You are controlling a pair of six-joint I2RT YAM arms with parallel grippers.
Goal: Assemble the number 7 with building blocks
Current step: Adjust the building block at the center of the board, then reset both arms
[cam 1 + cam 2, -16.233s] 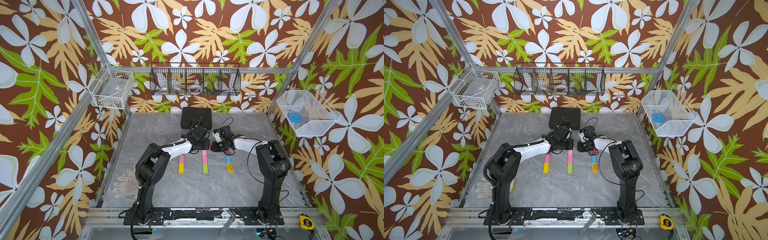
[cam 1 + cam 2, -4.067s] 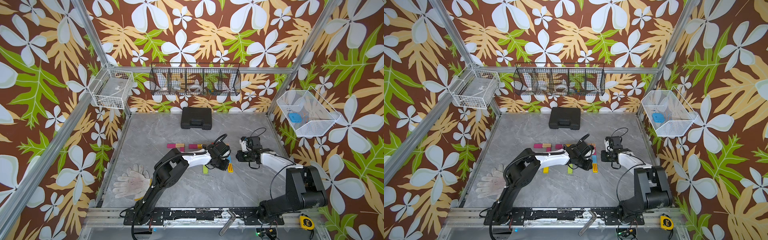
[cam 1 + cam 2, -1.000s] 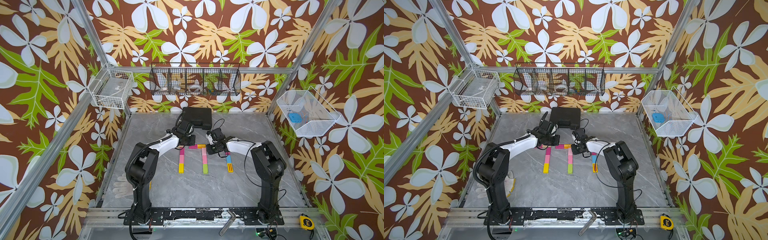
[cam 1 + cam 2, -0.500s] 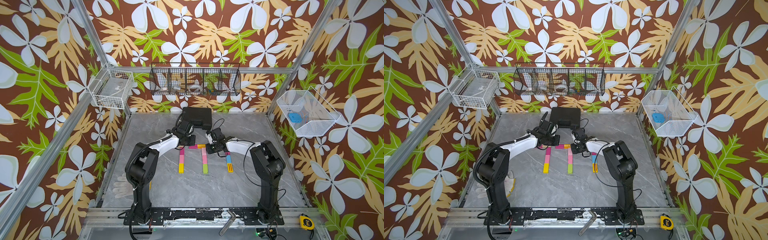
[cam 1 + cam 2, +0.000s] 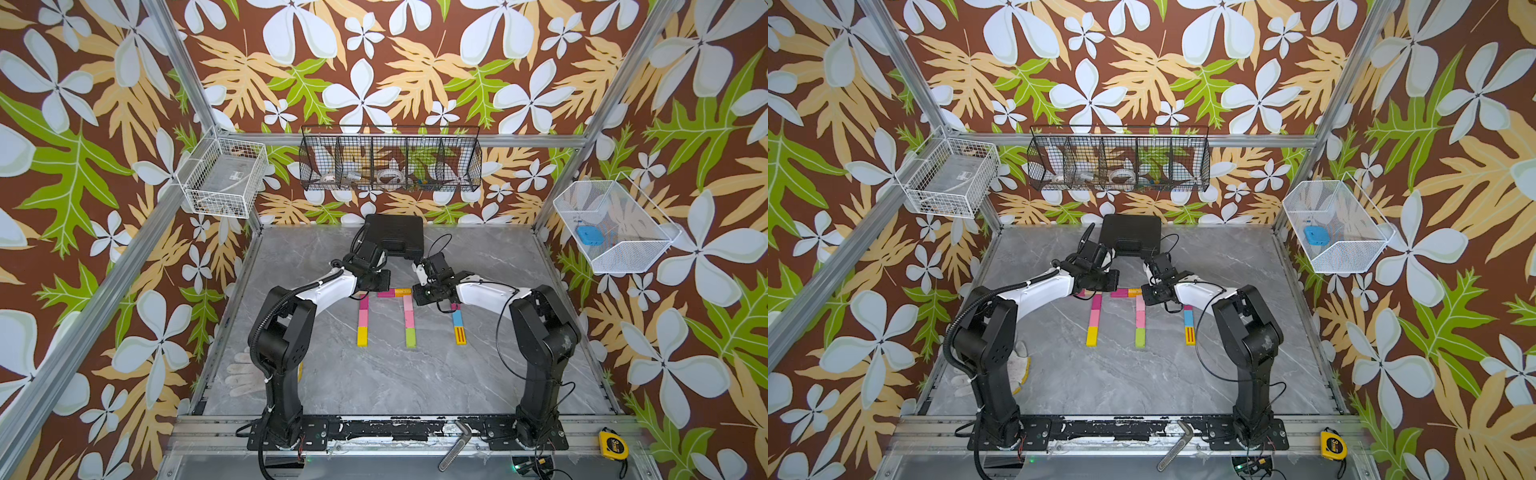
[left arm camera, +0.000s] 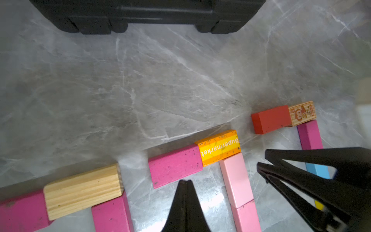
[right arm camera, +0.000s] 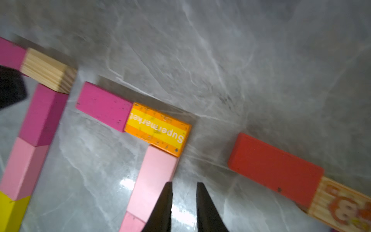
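The building blocks lie flat in three columns in both top views: left column (image 5: 363, 320), middle column (image 5: 409, 320), right column (image 5: 458, 328). A magenta block (image 6: 174, 165) and an orange "Supermarket" block (image 6: 218, 147) form a bar over the pink middle column (image 7: 154, 176). A red block (image 7: 275, 168) and a printed wood block (image 6: 302, 112) top the right column. A plain wood block (image 6: 83, 189) tops the left one. My left gripper (image 6: 185, 180) is shut and empty beside the magenta block. My right gripper (image 7: 184, 183) is shut to a thin gap, empty, beside the pink block.
A black plastic case (image 5: 395, 239) stands at the back, just behind both grippers. A white glove (image 5: 245, 374) lies at the front left. Wire baskets (image 5: 390, 164) hang on the walls. A metal tool (image 5: 455, 444) and tape measure (image 5: 611, 444) lie on the front rail.
Over the last second both arms have hardly moved. Four seconds ago both grippers were nearer the front rail and to the right; they have since come back to the far ends of the columns.
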